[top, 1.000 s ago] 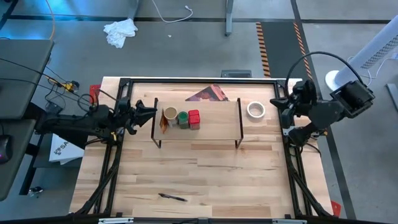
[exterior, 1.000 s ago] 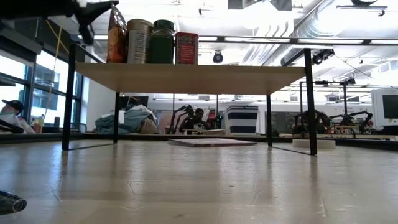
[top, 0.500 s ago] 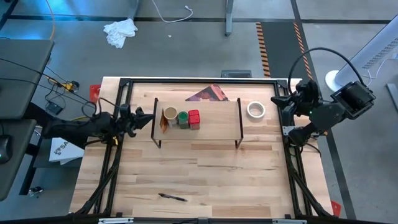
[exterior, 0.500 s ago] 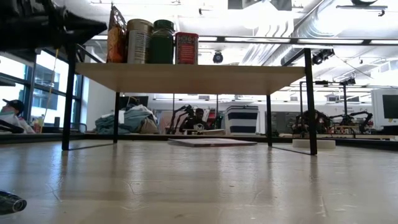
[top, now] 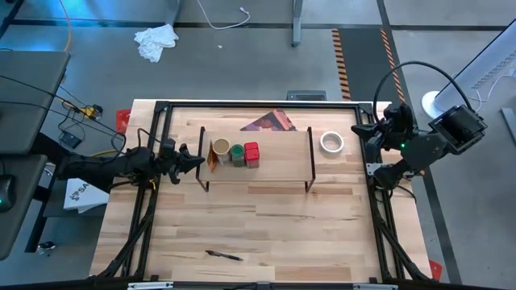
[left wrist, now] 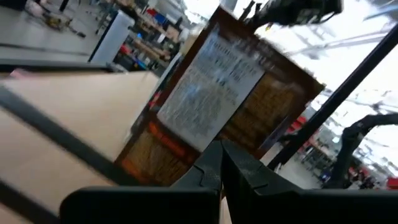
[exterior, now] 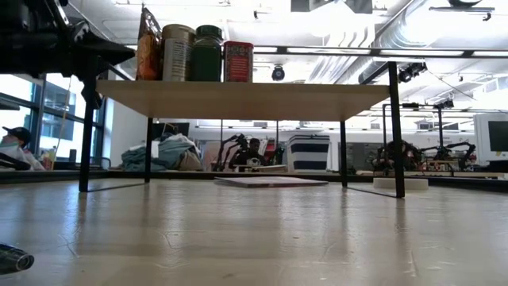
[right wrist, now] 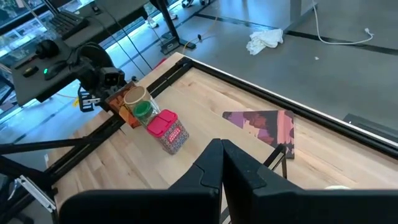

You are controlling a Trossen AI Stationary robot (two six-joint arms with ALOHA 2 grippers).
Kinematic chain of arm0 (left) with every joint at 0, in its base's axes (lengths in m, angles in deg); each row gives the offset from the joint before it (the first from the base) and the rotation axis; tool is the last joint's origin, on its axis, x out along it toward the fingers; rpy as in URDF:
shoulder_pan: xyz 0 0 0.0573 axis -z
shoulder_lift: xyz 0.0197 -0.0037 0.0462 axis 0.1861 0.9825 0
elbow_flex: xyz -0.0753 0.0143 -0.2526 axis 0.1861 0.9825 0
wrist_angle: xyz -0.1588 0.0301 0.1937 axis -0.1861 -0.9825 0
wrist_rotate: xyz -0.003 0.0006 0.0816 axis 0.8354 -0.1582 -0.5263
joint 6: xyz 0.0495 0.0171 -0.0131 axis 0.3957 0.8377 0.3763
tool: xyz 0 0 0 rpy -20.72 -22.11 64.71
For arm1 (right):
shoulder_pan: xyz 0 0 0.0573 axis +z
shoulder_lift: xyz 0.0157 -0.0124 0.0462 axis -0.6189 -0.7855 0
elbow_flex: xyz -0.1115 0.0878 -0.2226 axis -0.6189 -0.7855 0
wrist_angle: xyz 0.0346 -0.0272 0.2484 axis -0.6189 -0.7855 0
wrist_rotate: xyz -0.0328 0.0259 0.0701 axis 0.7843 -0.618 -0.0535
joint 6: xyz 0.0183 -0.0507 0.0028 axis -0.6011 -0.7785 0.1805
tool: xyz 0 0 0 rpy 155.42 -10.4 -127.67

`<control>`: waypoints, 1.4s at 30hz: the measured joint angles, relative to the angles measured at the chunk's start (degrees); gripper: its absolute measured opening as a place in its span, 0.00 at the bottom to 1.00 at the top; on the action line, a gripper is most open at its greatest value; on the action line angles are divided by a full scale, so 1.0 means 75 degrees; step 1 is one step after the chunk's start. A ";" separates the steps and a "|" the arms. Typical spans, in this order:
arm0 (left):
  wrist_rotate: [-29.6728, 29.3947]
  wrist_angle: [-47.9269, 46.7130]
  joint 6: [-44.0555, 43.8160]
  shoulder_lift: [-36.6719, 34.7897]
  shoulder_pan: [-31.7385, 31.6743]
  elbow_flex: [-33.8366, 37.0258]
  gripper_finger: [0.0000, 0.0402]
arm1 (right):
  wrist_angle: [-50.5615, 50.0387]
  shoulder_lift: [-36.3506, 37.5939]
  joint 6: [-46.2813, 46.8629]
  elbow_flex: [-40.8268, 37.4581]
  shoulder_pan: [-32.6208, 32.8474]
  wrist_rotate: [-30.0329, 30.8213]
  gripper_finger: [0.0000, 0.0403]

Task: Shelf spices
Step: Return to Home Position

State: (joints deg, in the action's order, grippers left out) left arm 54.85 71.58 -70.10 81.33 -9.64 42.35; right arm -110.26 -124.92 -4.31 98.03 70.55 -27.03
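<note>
The left gripper [top: 196, 158], fingers seemingly closed on nothing, hovers just beside the light-wood, black-legged shelf [top: 278, 153] whose left end carries the four spice containers [top: 237, 151], and should push forward against the flat brown-orange packet [top: 211, 158], while the right gripper [top: 361, 134], closed, waits at the table's right edge.

Bright, even overhead light. Ceiling strip lamps [exterior: 333, 50] glare white in low view. Faint shadow beneath shelf [exterior: 246, 99]. Soft sheen on table [exterior: 254, 238].

Left gripper [top: 197, 159], right gripper [top: 359, 132] seemingly closed.
</note>
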 joint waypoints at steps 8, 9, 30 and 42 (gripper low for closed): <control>0.0061 -0.0411 0.0301 -0.0009 0.0000 -0.0015 0.00 | -0.0061 0.0026 -0.0413 -0.0002 0.0000 0.0117 0.00; 0.0096 -0.0424 0.0509 -0.0009 -0.0003 -0.0015 0.00 | -0.0061 0.0043 -0.0511 -0.0003 0.0018 0.0122 0.00; 0.0087 -0.0390 0.1157 -0.0003 0.0000 -0.0009 0.00 | 0.8739 0.7087 -0.3422 -1.0127 0.1246 0.0318 0.00; 0.0090 -0.0373 0.1145 0.0026 -0.0003 -0.0012 0.00 | 1.0465 0.8844 -0.7154 -1.2120 0.0008 -0.1692 0.00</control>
State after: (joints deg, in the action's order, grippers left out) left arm 55.52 68.79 -61.51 81.52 -9.66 42.26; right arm -31.77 -58.59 -57.96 7.13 70.61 -39.72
